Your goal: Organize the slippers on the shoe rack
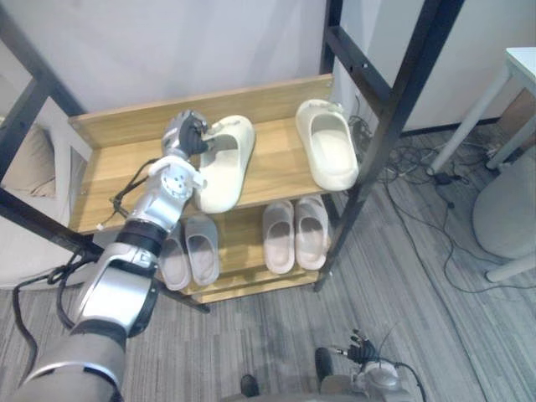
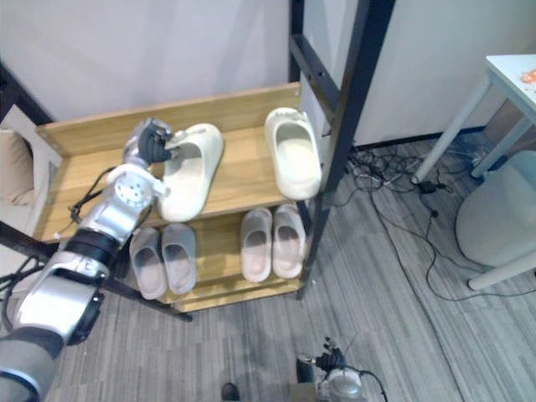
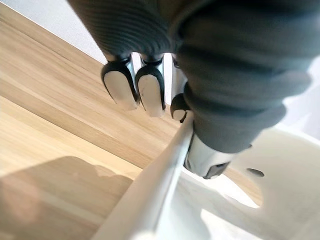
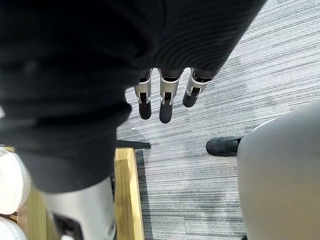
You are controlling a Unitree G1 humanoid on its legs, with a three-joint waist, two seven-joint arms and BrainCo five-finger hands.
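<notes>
Your left hand (image 1: 187, 134) pinches the rim of the cream slipper (image 1: 224, 180) on the wooden upper shelf (image 1: 105, 159) beneath it, while your right hand (image 4: 166, 102) hangs straight-fingered above grey carpet (image 4: 260, 75).

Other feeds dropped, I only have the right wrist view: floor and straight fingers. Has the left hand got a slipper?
Observer: Yes. The left hand pinches the rim of a cream slipper on the upper shelf.
Operator: Its mate?
Observer: The second cream slipper lies on the same shelf, apart from the first, toward the robot's right.
Operator: Below that?
Observer: The lower shelf holds two pairs of grey slippers, one pair beside the other.
</notes>
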